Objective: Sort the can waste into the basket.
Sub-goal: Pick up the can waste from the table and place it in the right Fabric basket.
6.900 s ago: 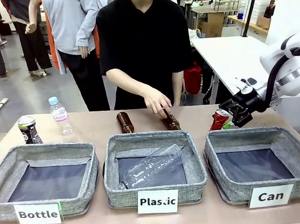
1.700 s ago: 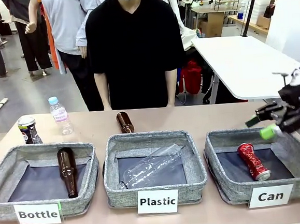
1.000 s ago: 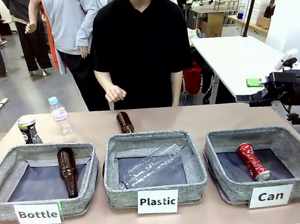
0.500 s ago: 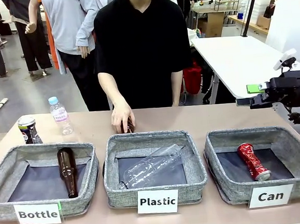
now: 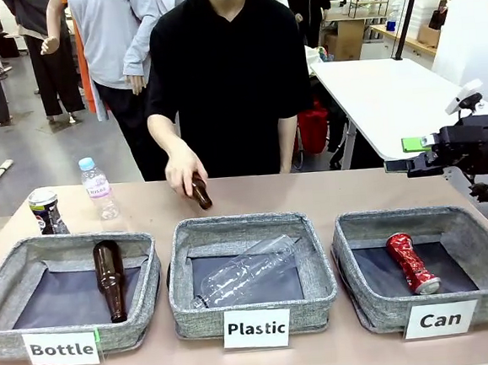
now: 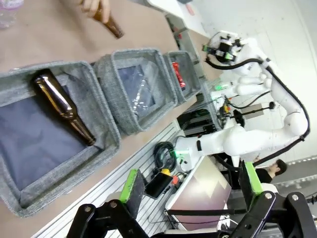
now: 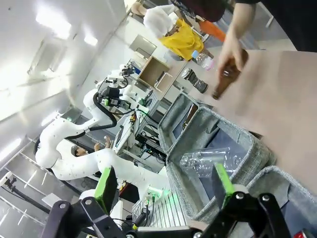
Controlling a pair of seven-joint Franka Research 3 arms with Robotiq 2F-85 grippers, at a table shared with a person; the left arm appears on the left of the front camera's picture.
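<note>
Red can (image 5: pixel 412 262) lies in the Can basket (image 5: pixel 374 304), dark can (image 5: pixel 47 211) stands upright well left of it, unsorted; right gripper (image 5: pixel 401 156), above its far rim, and left gripper (image 6: pixel 190 182) both gape empty, likely awaiting that pick.

Three grey baskets: the nearest basket (image 5: pixel 381 307) by the right pincer (image 5: pixel 407 154), the middle basket (image 5: pixel 196 321) next along, then the farthest basket (image 5: pixel 2 337). Two cans: a red can (image 5: pixel 412 262) lying in the nearest basket, and a dark can (image 5: pixel 47 211) standing on the table (image 5: pixel 329 193), farthest from the pincer. Two brown bottles: a brown bottle (image 5: pixel 109 278) lying in the farthest basket, and a second brown bottle (image 5: pixel 200 192) in a person's hand (image 5: pixel 184 172). Two clear bottles: a big clear bottle (image 5: pixel 247 271) in the middle basket, and a small clear bottle (image 5: pixel 97 188) just pincer-side of the dark can. Three white labels (image 5: pixel 441 319).
</note>
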